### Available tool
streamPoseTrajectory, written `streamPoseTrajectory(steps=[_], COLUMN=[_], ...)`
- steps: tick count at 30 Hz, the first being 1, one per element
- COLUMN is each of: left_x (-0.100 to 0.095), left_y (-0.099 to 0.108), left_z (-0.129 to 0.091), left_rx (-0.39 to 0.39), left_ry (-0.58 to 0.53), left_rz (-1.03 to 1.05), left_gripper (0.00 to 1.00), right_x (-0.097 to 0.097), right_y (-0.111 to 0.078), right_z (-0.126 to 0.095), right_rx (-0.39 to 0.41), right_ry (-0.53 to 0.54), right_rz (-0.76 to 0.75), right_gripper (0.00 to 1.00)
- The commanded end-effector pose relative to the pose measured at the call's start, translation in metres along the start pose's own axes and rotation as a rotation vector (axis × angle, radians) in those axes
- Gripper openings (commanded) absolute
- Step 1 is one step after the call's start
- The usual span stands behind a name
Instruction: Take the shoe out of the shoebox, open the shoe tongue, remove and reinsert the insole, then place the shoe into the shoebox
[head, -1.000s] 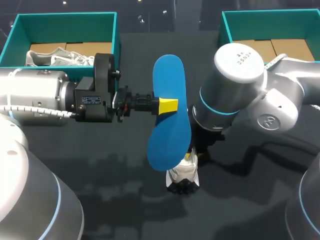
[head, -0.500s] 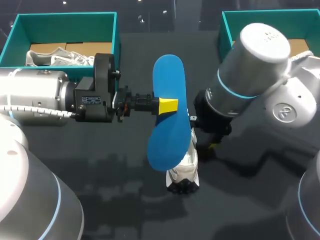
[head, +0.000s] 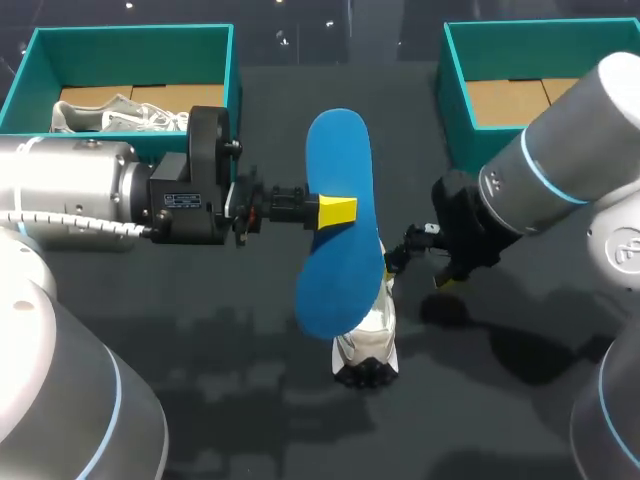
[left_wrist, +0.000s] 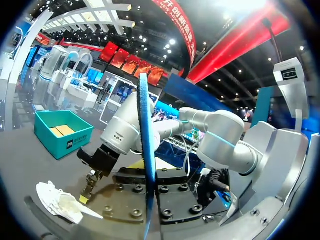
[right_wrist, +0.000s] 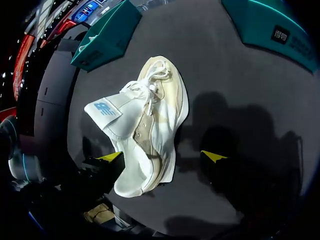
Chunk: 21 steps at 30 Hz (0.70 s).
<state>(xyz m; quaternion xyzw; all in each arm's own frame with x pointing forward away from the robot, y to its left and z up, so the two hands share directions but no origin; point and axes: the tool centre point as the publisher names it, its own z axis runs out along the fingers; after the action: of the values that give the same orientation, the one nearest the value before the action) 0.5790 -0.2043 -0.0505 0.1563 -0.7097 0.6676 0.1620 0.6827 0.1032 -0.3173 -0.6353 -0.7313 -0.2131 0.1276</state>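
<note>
Left pincer (head: 337, 211) clamped on the blue insole (head: 345, 150), held in the air over the dark tabletop (head: 200, 390).
Teal left shoebox (head: 232, 70) and right shoebox (head: 455, 70) stand at the far corners. The pale shoe (right_wrist: 150, 120) lies below the insole. The right pincer (right_wrist: 162, 157) hangs low over one end of it, fingers spread wide.

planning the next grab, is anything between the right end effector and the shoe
Nothing visible does. The shoe lies on the table just ahead of the open right end effector. The blue insole, clamped in the left end effector, hangs above the shoe, outside that path.
</note>
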Motion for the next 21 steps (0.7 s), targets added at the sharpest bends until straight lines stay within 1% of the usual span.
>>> streamPoseTrajectory(steps=[1,3,5,6,10,12,13,15,21], left_x=[-0.009,-0.012,-0.014,-0.017,-0.027,-0.033,-0.036,-0.045,-0.045], left_y=[-0.006,-0.012,-0.016,-0.018,-0.019,-0.019,-0.020,-0.019,-0.019], left_z=[0.009,0.008,0.007,0.006,0.003,0.004,0.004,0.005,0.005], left_rx=[0.000,0.013,0.022,0.034,0.016,0.017,0.015,-0.002,-0.002], left_ry=[0.002,0.008,0.010,0.028,0.030,0.044,0.046,0.029,0.029], left_rz=[0.133,0.242,0.337,0.398,0.649,0.788,0.885,1.149,1.149], left_gripper=[0.00,0.00,0.00,0.00,0.00,0.00,0.00,0.00,0.00], right_x=[-0.011,-0.011,-0.009,-0.008,-0.001,0.001,0.001,0.002,0.002], right_y=[-0.001,0.004,0.009,0.012,0.024,0.029,0.030,0.034,0.035], right_z=[-0.018,-0.025,-0.034,-0.037,-0.050,-0.056,-0.058,-0.063,-0.065], right_rx=[-0.010,-0.006,-0.021,-0.017,-0.016,-0.031,-0.047,-0.065,-0.064], right_ry=[0.187,0.217,0.254,0.263,0.318,0.376,0.425,0.525,0.531], right_rz=[-0.002,0.007,0.006,0.009,0.004,-0.006,-0.009,-0.040,-0.044], right_gripper=[1.00,1.00,1.00,1.00,1.00,1.00,1.00,1.00,1.00])
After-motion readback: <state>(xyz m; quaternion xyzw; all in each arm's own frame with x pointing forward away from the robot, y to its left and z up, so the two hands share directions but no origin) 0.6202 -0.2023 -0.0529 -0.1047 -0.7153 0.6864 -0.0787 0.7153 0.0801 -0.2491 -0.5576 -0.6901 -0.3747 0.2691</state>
